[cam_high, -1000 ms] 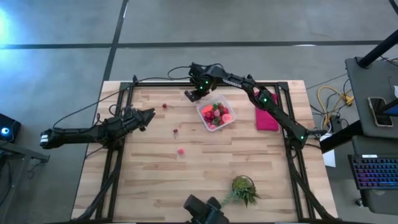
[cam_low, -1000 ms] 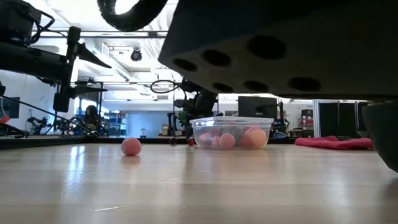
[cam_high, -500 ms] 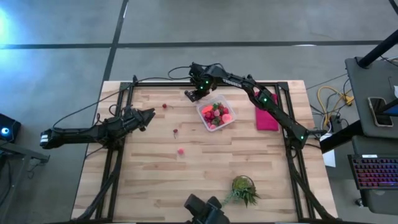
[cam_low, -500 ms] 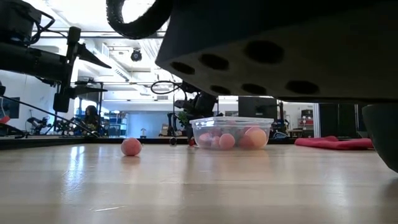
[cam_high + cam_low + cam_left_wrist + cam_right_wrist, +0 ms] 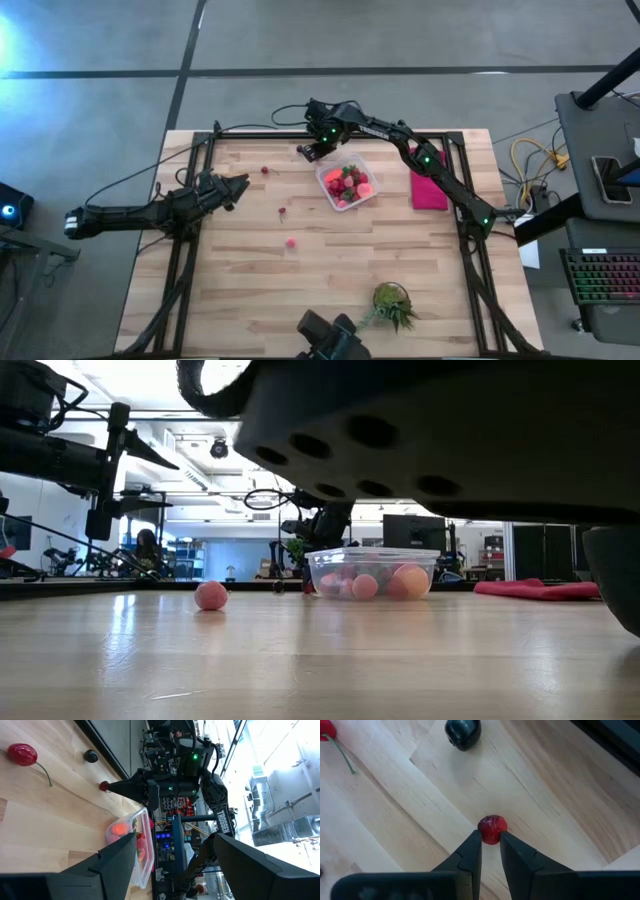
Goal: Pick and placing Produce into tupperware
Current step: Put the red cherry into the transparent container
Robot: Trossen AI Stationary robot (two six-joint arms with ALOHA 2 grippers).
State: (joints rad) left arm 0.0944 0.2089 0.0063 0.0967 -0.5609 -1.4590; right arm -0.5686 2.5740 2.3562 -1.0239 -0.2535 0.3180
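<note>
The clear tupperware (image 5: 347, 184) stands at the table's far middle and holds several red and pink produce pieces. My right gripper (image 5: 490, 840) is just left of it near the far edge, shut on a small red berry (image 5: 492, 828). Loose on the wood lie a red piece (image 5: 265, 170), a stemmed cherry (image 5: 283, 211) and a pink ball (image 5: 290, 242). My left gripper (image 5: 238, 184) waits open at the table's left side, level and touching nothing. My right gripper pinches the red berry by its two sides (image 5: 492, 836) between the tips of its two fingers. The fingers slant down at it from above, from the far right. The berry sits on the wood.
A magenta cloth (image 5: 428, 186) lies right of the tupperware. A green spiky plant (image 5: 390, 303) stands near the front edge. A black round knob (image 5: 463, 732) sits on the table just beyond the berry. Bare wood stretches across the table's middle and left.
</note>
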